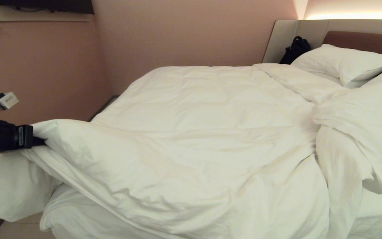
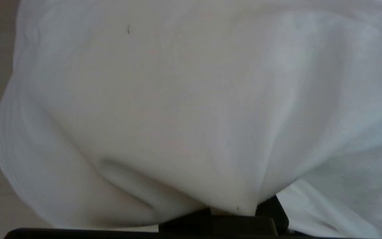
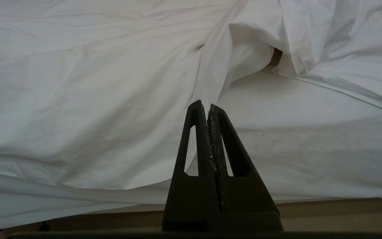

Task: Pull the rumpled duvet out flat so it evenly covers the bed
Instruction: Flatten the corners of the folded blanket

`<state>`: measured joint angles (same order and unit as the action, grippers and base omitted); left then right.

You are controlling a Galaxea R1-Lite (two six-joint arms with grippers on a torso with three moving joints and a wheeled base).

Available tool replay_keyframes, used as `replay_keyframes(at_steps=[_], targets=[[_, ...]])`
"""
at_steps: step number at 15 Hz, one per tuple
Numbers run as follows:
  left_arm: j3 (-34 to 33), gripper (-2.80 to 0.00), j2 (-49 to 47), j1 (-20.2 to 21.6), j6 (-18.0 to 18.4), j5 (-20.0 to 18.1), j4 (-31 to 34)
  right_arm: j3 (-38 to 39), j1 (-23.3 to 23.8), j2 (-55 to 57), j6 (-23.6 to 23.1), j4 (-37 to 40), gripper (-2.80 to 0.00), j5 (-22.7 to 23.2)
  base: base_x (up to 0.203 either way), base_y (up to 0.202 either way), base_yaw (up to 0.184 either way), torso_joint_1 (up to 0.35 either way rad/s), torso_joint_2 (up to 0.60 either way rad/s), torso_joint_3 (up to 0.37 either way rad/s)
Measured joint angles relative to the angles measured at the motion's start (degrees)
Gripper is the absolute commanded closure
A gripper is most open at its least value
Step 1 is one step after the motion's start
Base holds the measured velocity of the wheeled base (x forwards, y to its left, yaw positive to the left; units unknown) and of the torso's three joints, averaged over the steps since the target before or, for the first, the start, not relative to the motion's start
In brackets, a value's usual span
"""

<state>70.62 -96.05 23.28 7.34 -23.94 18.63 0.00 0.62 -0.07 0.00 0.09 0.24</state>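
The left gripper (image 1: 40, 142) is pinched tight on a corner of the duvet (image 1: 194, 132), holding it out past the foot end of the bed (image 1: 297, 30), near the pink wall (image 1: 177, 33). Only the right wrist view shows the right gripper (image 3: 208, 108), closed on nothing, facing the bed's side with bare floor (image 3: 327, 212) below.
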Motion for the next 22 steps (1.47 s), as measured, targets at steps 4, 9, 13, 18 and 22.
replay_keyframes(at_steps=[4, 9, 13, 18, 22], targets=[[0.2, 0.0, -0.2, 0.0, 2.3, 3.1, 8.0, 0.0, 0.0, 0.0, 0.0, 0.0, 0.0, 0.0, 0.0, 0.0, 0.0, 0.0, 0.0, 0.0], [-2.4, 0.0, -3.2, 0.0, 3.1, 2.9, 9.1, 0.0, 0.0, 0.0, 0.0, 0.0, 0.0, 0.0, 0.0, 0.0, 0.0, 0.0, 0.0, 0.0], [-3.8, -2.8, -4.6, 0.0, 3.3, 2.9, 9.0, 0.0, 0.0, 0.0, 0.0, 0.0, 0.0, 0.0, 0.0, 0.0, 0.0, 0.0, 0.0, 0.0], [-5.6, -2.8, -5.3, 0.3, 5.2, 4.0, 9.2, 0.0, 0.0, 0.0, 0.0, 0.0, 0.0, 0.0, 0.0, 0.0, 0.0, 0.0, 0.0, 0.0], [-12.1, -2.8, -3.7, 2.6, 12.3, 6.6, 9.3, 0.0, 0.0, 0.0, 0.0, 0.0, 0.0, 0.0, 0.0, 0.0, 0.0, 0.0, 0.0, 0.0]])
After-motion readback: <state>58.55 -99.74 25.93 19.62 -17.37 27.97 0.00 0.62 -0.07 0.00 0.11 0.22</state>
